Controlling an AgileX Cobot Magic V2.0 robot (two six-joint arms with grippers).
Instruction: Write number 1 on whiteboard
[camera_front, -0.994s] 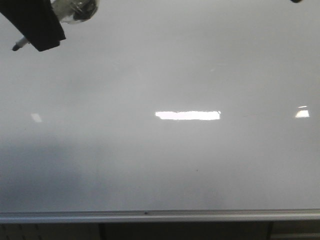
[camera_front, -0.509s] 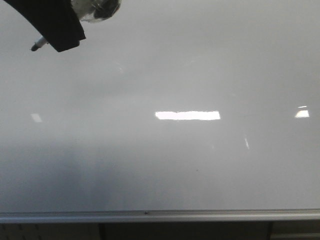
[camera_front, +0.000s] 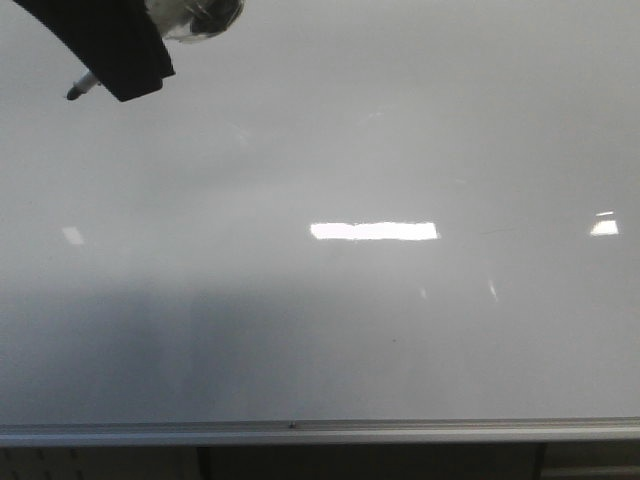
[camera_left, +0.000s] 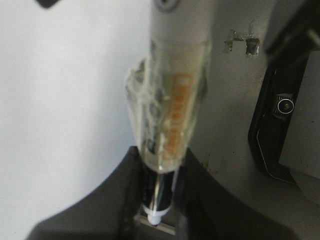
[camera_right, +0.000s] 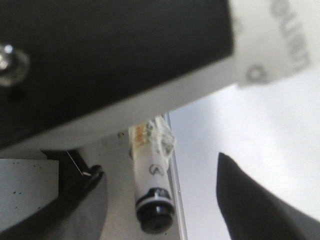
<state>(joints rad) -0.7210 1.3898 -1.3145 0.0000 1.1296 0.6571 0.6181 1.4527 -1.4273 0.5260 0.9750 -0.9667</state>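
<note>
1. The number 1 is not on the whiteboard (camera_front: 330, 330) yet: the front view shows only bare glossy white with light glare, down to the silver lower edge.
2. The marker pen (camera_front: 80, 88) pokes its dark tip out from under the left gripper (camera_left: 156, 220), up in the far left corner of the board. Whether that tip touches the surface I cannot tell.
3. In the left wrist view the left gripper is clenched on the marker pen, whose taped white barrel runs up from between its black fingers (camera_left: 107, 200).
4. To do the stroke well, I judge the tip should meet the board squarely with light pressure, then be drawn straight from the tip toward the silver edge in one short pull and lifted cleanly.
5. The tape-wrapped barrel may flex or slip in the grip, so steady, slow motion looks wise.
6. The right gripper (camera_right: 160, 200) stands parted, the other end of the same taped marker (camera_right: 152, 195) between its fingers with gaps on both sides; it needs no move.
</note>
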